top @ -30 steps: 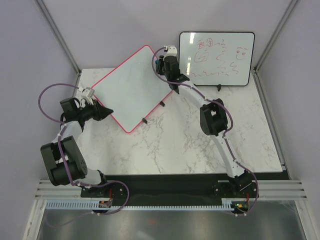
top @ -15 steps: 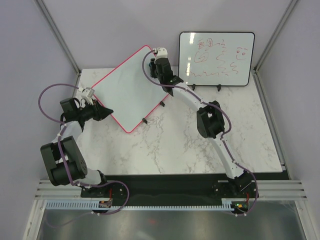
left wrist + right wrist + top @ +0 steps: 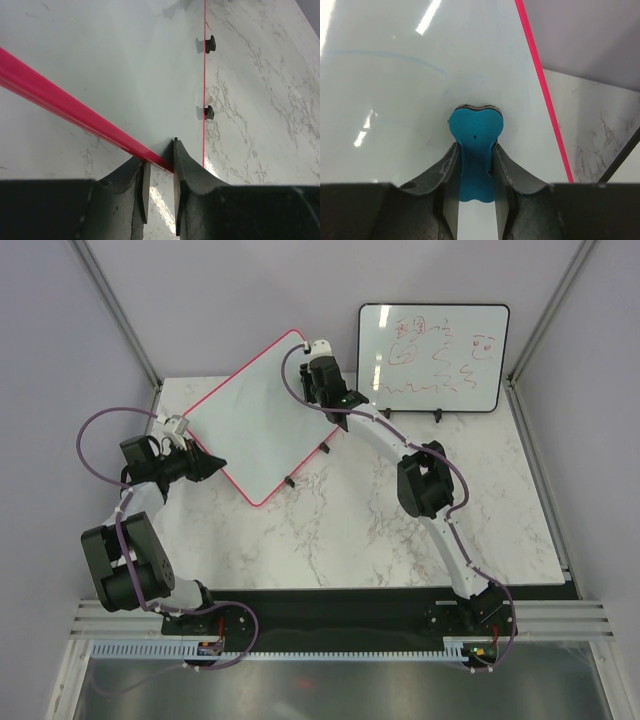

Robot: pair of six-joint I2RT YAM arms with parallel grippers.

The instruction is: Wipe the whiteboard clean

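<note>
The whiteboard, pink-red framed, stands tilted on the marble table, its surface nearly clean. A faint blue arc shows in the right wrist view. My left gripper is shut on the board's red frame at its lower left edge, fingertips pinching the rim. My right gripper is at the board's upper right corner, shut on a blue eraser. The eraser's dark felt is pressed to the board surface.
A black-framed whiteboard with red writing stands at the back right. Small black feet stick out from the pink board's lower edge. The marble table ends at grey walls left and right.
My right gripper has slid left with the eraser along the board's upper right part. The left gripper and the board have stayed in place.
</note>
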